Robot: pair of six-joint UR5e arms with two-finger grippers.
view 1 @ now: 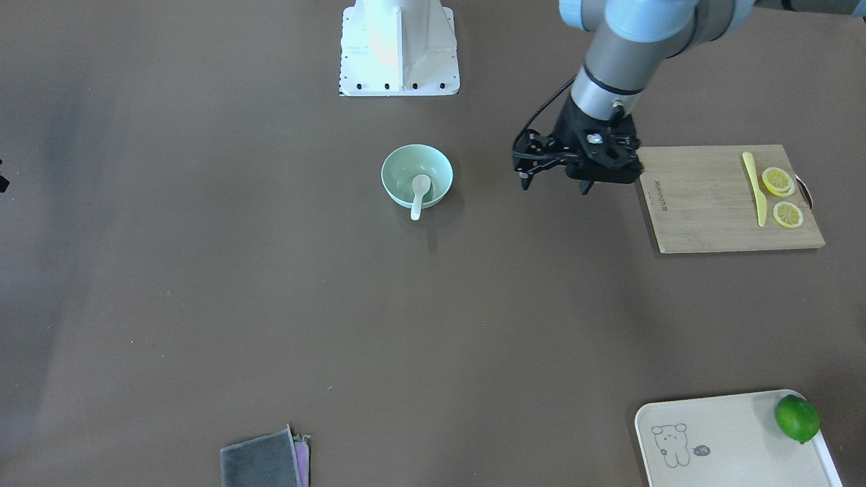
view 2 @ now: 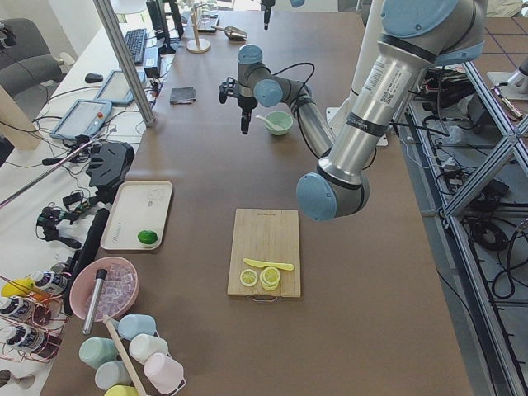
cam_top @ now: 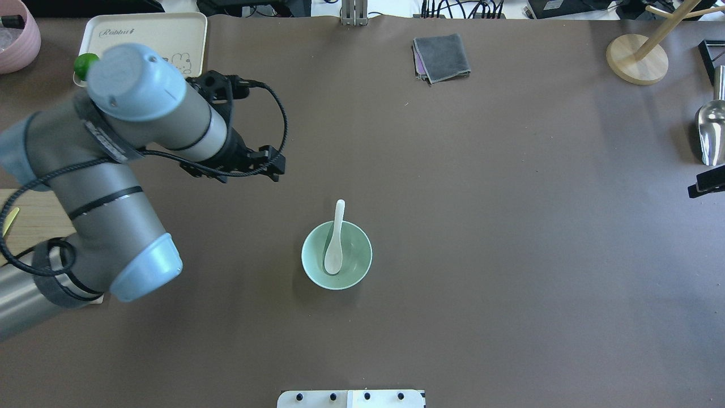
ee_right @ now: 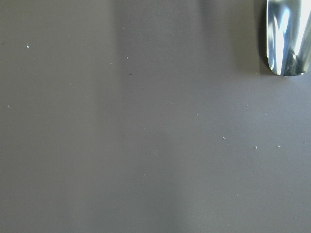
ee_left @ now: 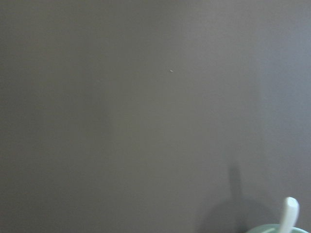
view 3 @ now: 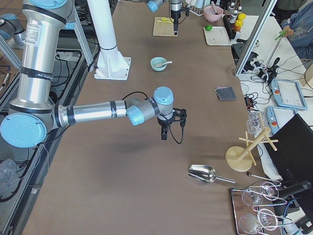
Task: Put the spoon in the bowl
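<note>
Front-facing view: my left gripper hangs above the table with jaws spread wide and nothing between them. The bowl stands well apart to its left in this view. The spoon lies with its scoop inside the bowl and its handle leaning over the rim. The cutting board lies just beside the gripper on its other side; the board's printed mark is too small to read.

Overhead view: beyond my left gripper, the tray reads "Rabbit".

Right-side view: my right gripper hovers near a metal scoop; its jaws are open.

Left arm's fingers apart, empty
</note>
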